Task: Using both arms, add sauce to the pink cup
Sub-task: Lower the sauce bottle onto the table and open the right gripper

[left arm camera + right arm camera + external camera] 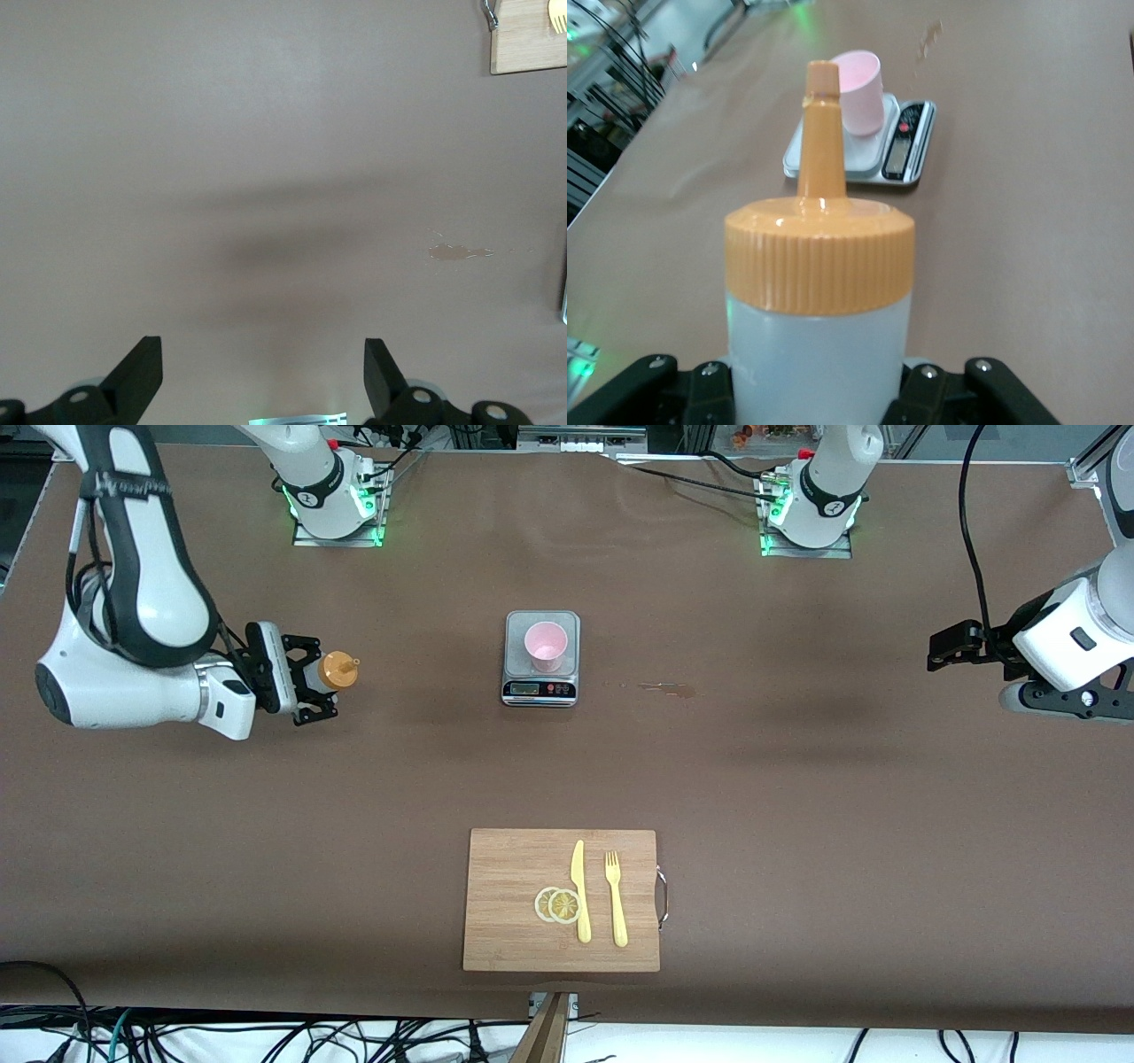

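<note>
The sauce bottle (337, 670), whitish with an orange nozzle cap, is tilted well over in my right gripper (306, 677), which is shut on its body from the side near the right arm's end of the table. In the right wrist view the bottle (819, 266) fills the middle between the fingers of the right gripper (819, 394). The pink cup (545, 645) stands upright on a small kitchen scale (541, 688) at mid table; both also show in the right wrist view, the cup (861, 88) on the scale (908, 155). My left gripper (941, 648) is open and empty at the left arm's end of the table (261, 347).
A wooden cutting board (509, 903) with a yellow knife (580, 890), a yellow fork (615, 899) and two lemon slices (556, 904) lies near the front camera. A small brownish spill (666, 687) marks the table beside the scale, also in the left wrist view (456, 253).
</note>
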